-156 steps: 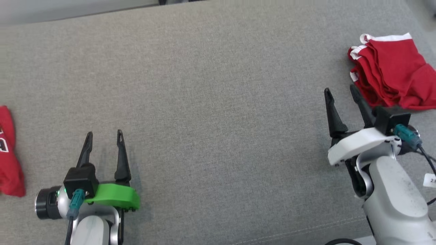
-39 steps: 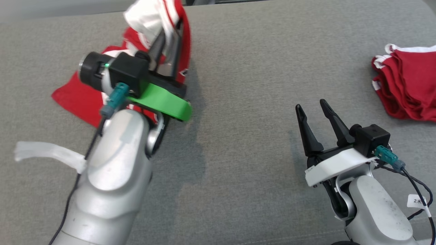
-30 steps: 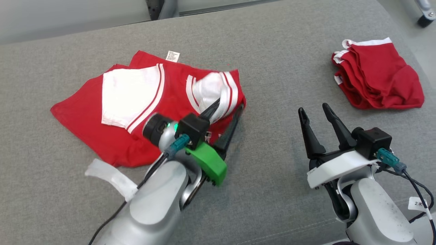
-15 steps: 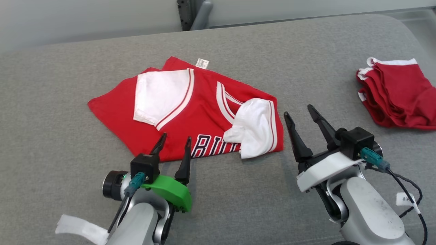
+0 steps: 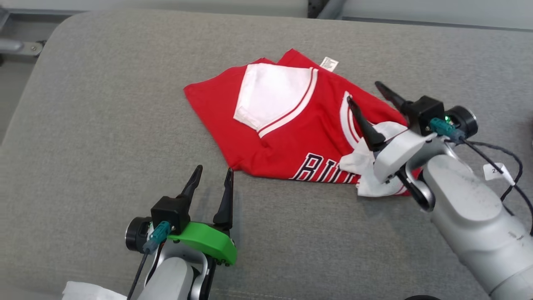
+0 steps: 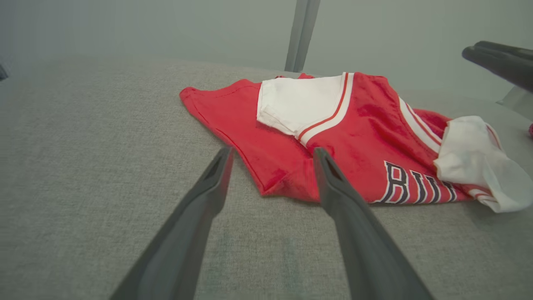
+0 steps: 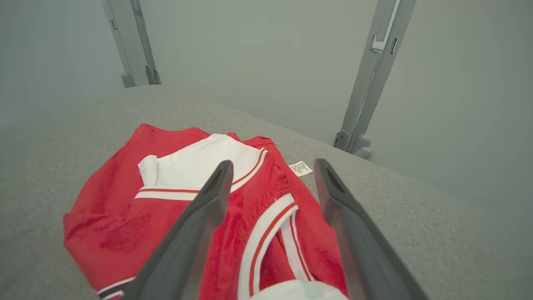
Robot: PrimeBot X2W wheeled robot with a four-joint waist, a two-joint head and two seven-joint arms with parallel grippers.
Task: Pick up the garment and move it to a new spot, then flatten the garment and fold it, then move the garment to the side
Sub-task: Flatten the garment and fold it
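Red garment (image 5: 287, 125) laid crumpled on grey cushion (image 5: 104, 125), left gripper (image 5: 210, 177) parted, empty, just short of its corner, right gripper (image 5: 366, 93) spread, empty, held above its white sleeve (image 5: 370, 166)

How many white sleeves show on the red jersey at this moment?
2. The flat sleeve lies on the far part of the red jersey; the bunched sleeve sits at its right end, partly hidden behind the right gripper.
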